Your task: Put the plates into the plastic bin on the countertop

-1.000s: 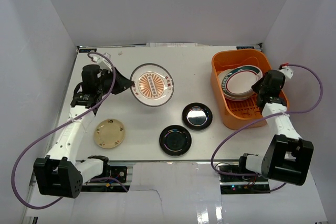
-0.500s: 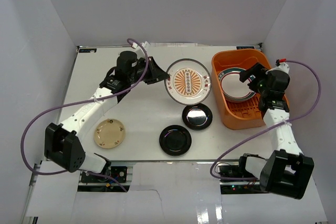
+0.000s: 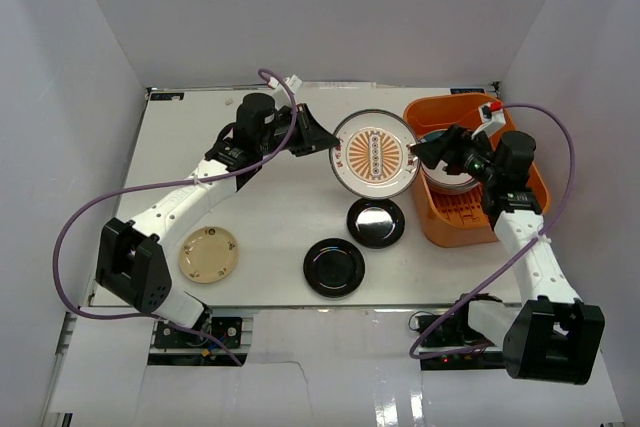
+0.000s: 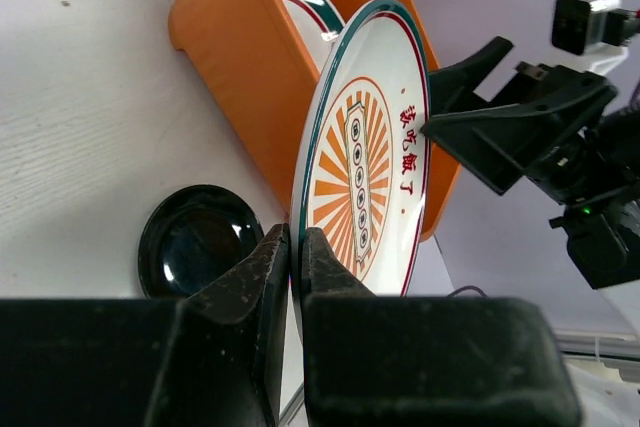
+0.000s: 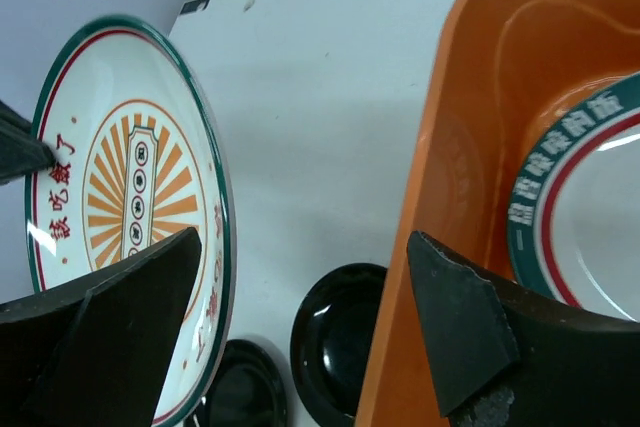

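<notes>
One plate is hanging in the air: the sunburst plate (image 3: pixel 375 154), held nearly flat over the countertop (image 3: pixel 260 217), patterned face showing to the top cam. It's sitting just beside the left wall of the orange bin (image 3: pixel 468 209), not inside it.

L gripper (image 3: pixel 328 144) is clamping the plate's left rim; in the L wrist view both fingers (image 4: pixel 255 287) are pressing tight on the rim w/ the plate edge wedged btwn them.

R gripper (image 3: pixel 425 152) is reaching in from the bin side, jaws spread wide, gripping nothing. In the R wrist view the plate's right rim is poking a little into the gap next to one finger (image 5: pixel 120 327); whether it's touching, can't tell. The other finger is hanging over the bin wall.

Inside the bin a stack is lying flat w/ the teal-rim plate (image 5: pixel 560 157) on top; what's under it isn't clear.

On the countertop, two dark dishes are lying flat: near black plate (image 3: pixel 375 222) just left of the bin, far black plate (image 3: pixel 334 267) closer to the arm bases. The cream plate (image 3: pixel 208 253) is lying well apart, by the L arm.
</notes>
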`<state>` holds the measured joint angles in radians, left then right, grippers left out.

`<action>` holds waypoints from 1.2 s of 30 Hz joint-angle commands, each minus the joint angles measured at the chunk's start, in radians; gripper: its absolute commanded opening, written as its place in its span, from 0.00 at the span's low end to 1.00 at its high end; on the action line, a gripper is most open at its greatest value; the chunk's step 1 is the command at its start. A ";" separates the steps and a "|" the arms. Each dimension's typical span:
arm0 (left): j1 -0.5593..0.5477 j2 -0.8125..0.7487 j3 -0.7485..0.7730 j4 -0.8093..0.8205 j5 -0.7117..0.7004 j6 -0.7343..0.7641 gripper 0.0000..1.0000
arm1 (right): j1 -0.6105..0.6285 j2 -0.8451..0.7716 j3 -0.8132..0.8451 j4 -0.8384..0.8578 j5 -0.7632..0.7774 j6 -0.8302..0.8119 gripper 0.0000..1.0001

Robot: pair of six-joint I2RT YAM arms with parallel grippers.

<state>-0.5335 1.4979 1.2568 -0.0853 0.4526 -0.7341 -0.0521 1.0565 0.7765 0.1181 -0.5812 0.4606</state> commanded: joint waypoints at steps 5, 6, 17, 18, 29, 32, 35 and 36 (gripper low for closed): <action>-0.008 -0.037 0.049 0.113 0.083 -0.019 0.00 | 0.110 0.046 0.063 0.049 -0.123 0.016 0.59; -0.010 -0.039 0.041 0.113 0.084 -0.008 0.00 | 0.112 0.043 0.057 0.061 -0.118 0.045 0.49; -0.008 -0.243 -0.075 -0.157 -0.093 0.249 0.91 | 0.003 -0.021 0.128 -0.009 0.236 0.135 0.08; -0.008 -0.314 -0.109 -0.216 -0.165 0.271 0.93 | -0.017 -0.038 0.126 -0.021 0.279 0.132 0.08; -0.010 -0.617 -0.605 -0.335 -0.135 0.184 0.97 | -0.193 -0.030 -0.049 -0.035 0.616 0.156 0.08; -0.013 -0.631 -0.674 -0.323 -0.129 0.150 0.97 | -0.193 0.022 -0.057 -0.034 0.626 0.148 0.09; -0.016 -0.646 -0.724 -0.278 -0.114 0.128 0.97 | -0.195 0.060 -0.052 -0.029 0.639 0.144 0.18; -0.017 -0.648 -0.732 -0.268 -0.111 0.125 0.97 | -0.193 0.077 -0.043 -0.032 0.649 0.141 0.23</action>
<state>-0.5430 0.8845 0.5346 -0.4110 0.3065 -0.5747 -0.2459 1.1294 0.7063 0.0132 0.0204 0.6048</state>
